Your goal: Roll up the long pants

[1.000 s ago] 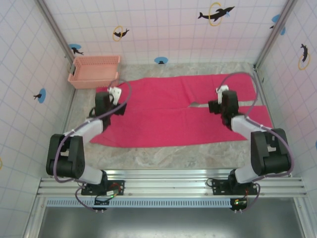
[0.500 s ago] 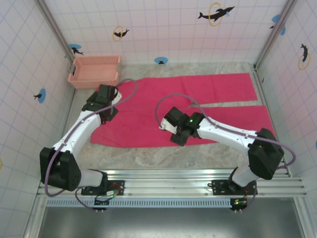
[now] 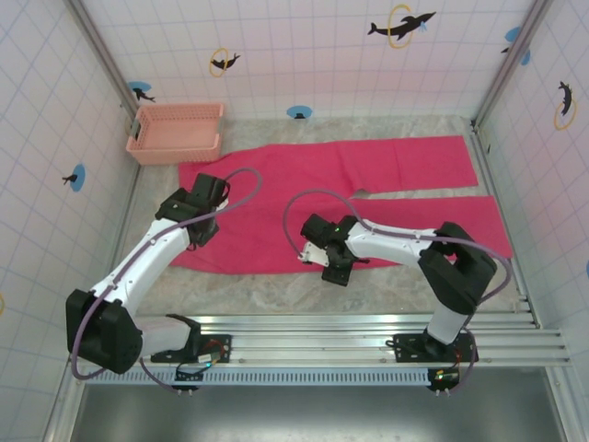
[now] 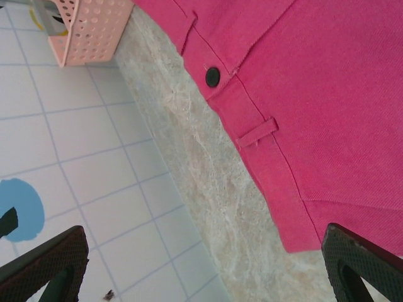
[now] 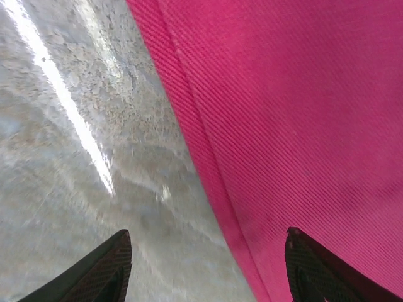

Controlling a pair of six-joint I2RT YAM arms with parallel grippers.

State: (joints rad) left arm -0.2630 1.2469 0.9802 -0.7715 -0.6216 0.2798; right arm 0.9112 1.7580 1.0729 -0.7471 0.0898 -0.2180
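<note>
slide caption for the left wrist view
Open left tool over the waistband corner of the long pants; button, belt loop and basket visible.

"L arm (image 3: 147, 253), where's it at?"

"Base bottom left of the overhead pic, elbow low by the left edge, forearm slanting up-right to centre-left. Its left gripper (image 3: 196, 224) points down at a slant, jaws wide apart; on the wrist cam the fingertips (image 4: 44, 270) sit in the bottom corners."

"And R arm (image 3: 396, 244)?"

"Base bottom right, elbow approx mid-right, forearm running left to frame centre. The right gripper (image 3: 329, 262) faces down, jaws spread."
</note>
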